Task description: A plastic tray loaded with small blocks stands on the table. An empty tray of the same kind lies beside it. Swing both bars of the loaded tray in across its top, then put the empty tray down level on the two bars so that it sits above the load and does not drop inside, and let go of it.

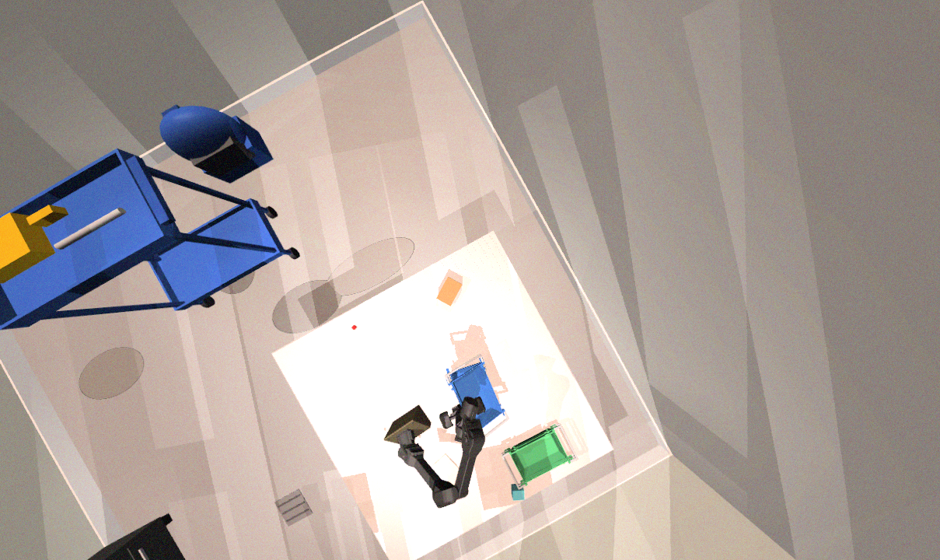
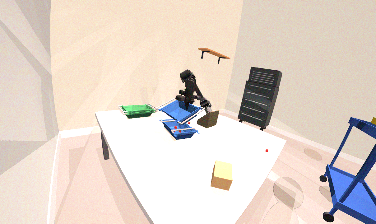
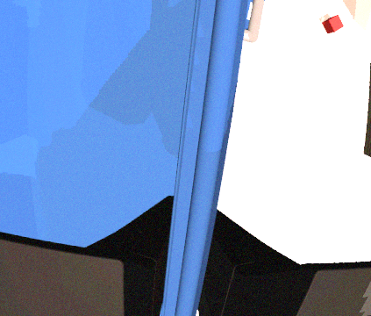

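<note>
gripper (image 1: 474,412) (image 2: 187,108) (image 3: 184,207) pinches the empty tray (image 1: 478,390) (image 2: 175,109) (image 3: 106,175) by its rim, above the loaded tray (image 2: 183,136); best to level it (it looks tilted), line it up over both bars (image 2: 169,121) (image 2: 183,130), then lower slowly.

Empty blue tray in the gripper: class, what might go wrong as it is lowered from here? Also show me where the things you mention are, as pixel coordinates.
The gripper (image 1: 474,411) (image 2: 187,108) (image 3: 184,207) pinches the empty tray (image 1: 478,391) (image 2: 178,109) (image 3: 106,175) by one rim only, so it could sag or twist and land unlevel.

It is tilted above the loaded tray (image 2: 185,136); a low corner might knock a bar (image 2: 183,129) or drop inside onto the red blocks (image 2: 175,127).
</note>
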Controlling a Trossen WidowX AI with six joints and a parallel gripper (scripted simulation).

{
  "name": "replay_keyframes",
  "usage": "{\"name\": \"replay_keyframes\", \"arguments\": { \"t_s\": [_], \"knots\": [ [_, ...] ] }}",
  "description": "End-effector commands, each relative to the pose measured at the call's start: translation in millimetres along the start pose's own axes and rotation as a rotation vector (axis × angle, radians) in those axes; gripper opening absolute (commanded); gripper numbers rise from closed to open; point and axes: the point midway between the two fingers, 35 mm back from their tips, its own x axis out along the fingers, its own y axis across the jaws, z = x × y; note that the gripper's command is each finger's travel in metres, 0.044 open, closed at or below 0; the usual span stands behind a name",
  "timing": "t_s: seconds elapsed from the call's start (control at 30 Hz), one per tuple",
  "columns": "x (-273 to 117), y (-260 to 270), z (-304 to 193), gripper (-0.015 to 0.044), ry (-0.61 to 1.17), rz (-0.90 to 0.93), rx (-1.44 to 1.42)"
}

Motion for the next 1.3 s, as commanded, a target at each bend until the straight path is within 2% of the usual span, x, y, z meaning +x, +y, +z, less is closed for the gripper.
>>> {"name": "replay_keyframes", "arguments": {
  "t_s": [0.0, 1.27],
  "knots": [
    [-3.5, 3.8, 15.7, 0.0000, -0.005, 0.024, 0.077],
    [-3.0, 3.7, 16.4, 0.0000, -0.007, 0.024, 0.089]
  ]
}}
